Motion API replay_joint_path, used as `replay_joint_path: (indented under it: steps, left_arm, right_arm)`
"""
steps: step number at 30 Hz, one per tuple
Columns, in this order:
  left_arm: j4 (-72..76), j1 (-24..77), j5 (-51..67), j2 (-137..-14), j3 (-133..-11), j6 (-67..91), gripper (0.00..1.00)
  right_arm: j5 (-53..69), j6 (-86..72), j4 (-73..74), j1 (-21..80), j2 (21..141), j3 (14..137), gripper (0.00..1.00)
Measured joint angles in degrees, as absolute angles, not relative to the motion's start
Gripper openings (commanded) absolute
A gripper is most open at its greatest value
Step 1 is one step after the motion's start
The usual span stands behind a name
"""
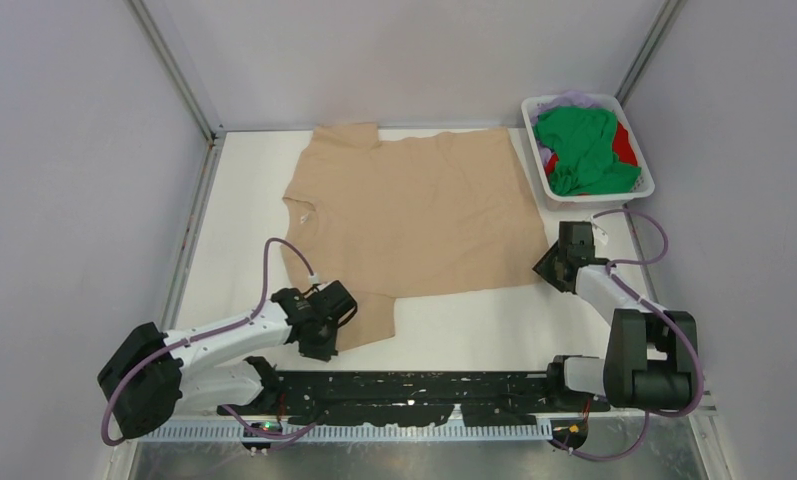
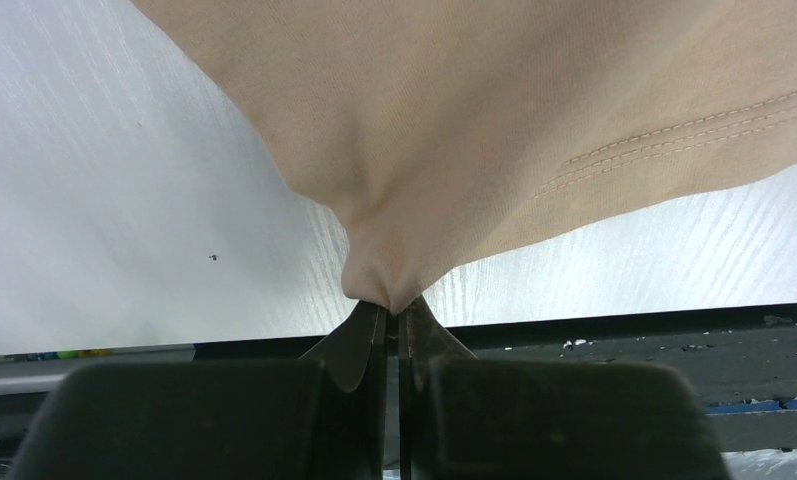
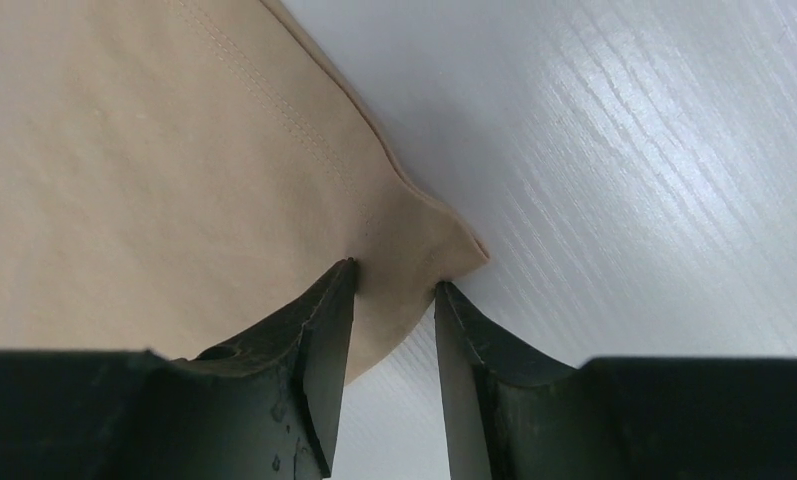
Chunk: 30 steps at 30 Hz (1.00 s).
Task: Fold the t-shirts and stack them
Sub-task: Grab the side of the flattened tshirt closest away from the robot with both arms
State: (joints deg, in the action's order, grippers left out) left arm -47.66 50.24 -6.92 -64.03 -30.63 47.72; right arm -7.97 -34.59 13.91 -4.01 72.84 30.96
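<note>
Between the tight-pressed fingers of the left gripper [image 2: 392,312] sits a pinch of near sleeve from the beige-tan t-shirt [image 1: 414,200]; the right gripper [image 3: 394,280], fingers apart, straddles the near hem corner unclamped. From both, the shirt spreads flat toward the far side of the table [image 1: 474,325], long axis left-right, collar leftward, so each arm has its own end.

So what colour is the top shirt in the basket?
Bright green; the shirt shows best in the top external view.

Large t-shirt [image 1: 414,210] on table [image 1: 474,325] middle, basket [image 1: 599,197] holding other t-shirts [image 1: 584,150] behind it, far right
</note>
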Motion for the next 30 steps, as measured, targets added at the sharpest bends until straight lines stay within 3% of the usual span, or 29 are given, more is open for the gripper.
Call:
replay_joint_path:
  steps: [6,13,19,30]
  left_arm:
    - [-47.7,50.2,-6.9,-64.3,-30.7,47.7,0.0]
    - [-47.9,50.2,-7.0,-64.2,-30.7,47.7,0.0]
    - [-48.9,50.2,-6.8,-62.3,-30.7,47.8,0.0]
    - [-54.8,50.2,-2.7,-53.0,-30.4,50.5,0.0]
  right_arm:
    - [-9.0,-34.6,12.7,-4.0,74.3,31.5,0.34]
    - [-9.1,-34.2,11.5,-4.0,76.1,32.3,0.07]
    - [-9.6,-34.0,13.5,-2.9,75.2,32.3,0.05]
    - [-17.9,-36.8,41.1,9.7,58.8,32.7,0.05]
